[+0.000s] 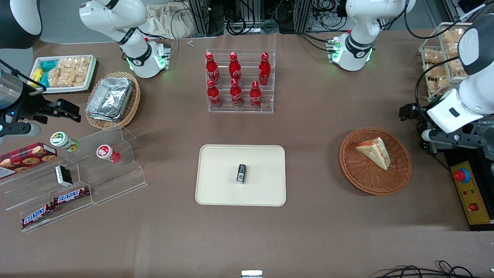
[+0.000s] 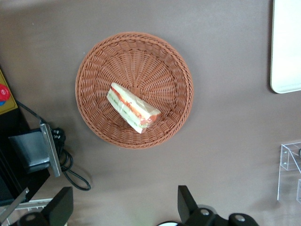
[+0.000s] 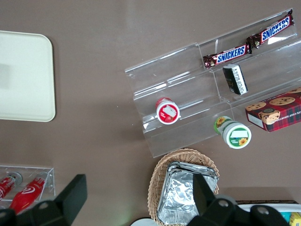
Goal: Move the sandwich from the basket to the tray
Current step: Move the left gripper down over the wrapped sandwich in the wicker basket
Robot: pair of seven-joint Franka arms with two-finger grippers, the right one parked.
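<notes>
Sandwich (image 1: pixel 375 151) lies in basket (image 1: pixel 362 177); tray (image 1: pixel 216 185) holds a black object (image 1: pixel 241 173); hand (image 2: pixel 123 207) hovers above, fingers apart.

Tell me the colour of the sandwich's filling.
Orange-red and green layers between pale white bread of the triangular sandwich, clearest in the left wrist view.

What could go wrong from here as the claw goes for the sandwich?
The claw hangs open above the table, off the basket. The sandwich is soft and lies on its side, so a pinch may squash it. The light basket could lift too. The small black object occupies the middle of the tray.
</notes>
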